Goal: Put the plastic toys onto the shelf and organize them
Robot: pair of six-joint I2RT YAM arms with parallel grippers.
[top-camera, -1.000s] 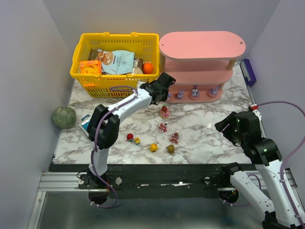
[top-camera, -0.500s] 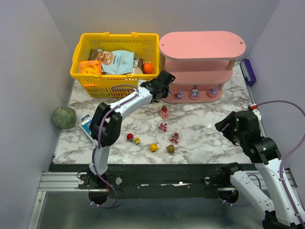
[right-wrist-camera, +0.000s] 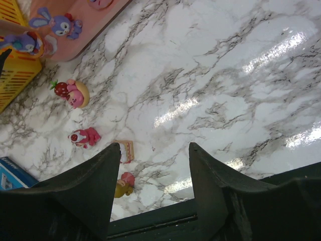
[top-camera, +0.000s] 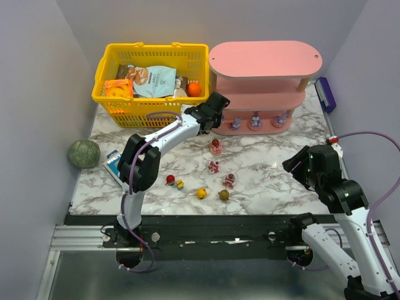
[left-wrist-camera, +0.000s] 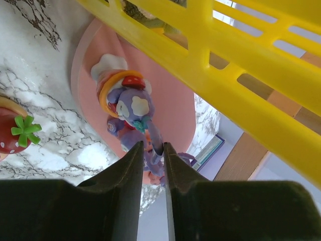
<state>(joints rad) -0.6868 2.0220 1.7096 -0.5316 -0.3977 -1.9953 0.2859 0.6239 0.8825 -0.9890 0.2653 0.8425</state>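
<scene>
The pink shelf stands at the back right, with three purple bunny toys on its bottom board. My left gripper is at that board's left end, slightly open around the ear of another purple bunny, which is over the pink board. Several toys lie on the marble: pink strawberry ones and small round ones. My right gripper is open and empty above the table's right side.
The yellow basket with snack packets and an orange ball stands just left of the shelf, close above my left gripper. A green speckled ball and a blue packet lie at the left. A purple box is right of the shelf.
My left gripper has edged slightly back toward the shelf's bottom board with the bunny. The right arm has barely moved.
</scene>
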